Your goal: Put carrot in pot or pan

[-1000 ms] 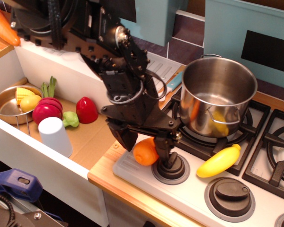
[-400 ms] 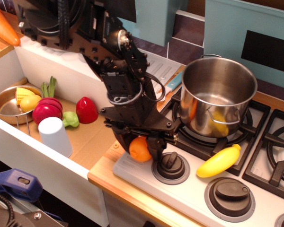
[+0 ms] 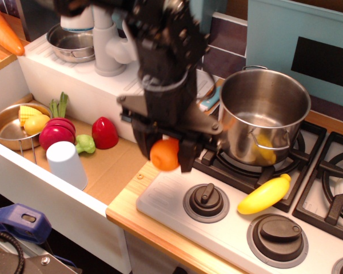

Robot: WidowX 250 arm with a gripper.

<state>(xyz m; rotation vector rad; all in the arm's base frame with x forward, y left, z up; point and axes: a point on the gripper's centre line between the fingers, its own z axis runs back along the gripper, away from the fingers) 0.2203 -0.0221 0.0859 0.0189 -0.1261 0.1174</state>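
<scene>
At the far left a small bowl (image 3: 10,127) of yellow food, a red toy (image 3: 105,132) and a white cup (image 3: 67,164) sit in the lower tray, well apart from the action. Next comes the gripper (image 3: 163,153), its two black fingers closed on the orange (image 3: 165,154), which hangs in the air above the front edge of the stove (image 3: 228,225), clear of the knob (image 3: 205,200) below. Only the upper part of the orange is pinched and its surface is glossy, so it could slip out on the way across. To the right stands the pot (image 3: 264,116) on its burner; its rim is well above the orange, so a sideways move without more height could knock the wall and shove the pot. Released too early, the orange would land near the yellow toy (image 3: 264,194).
</scene>
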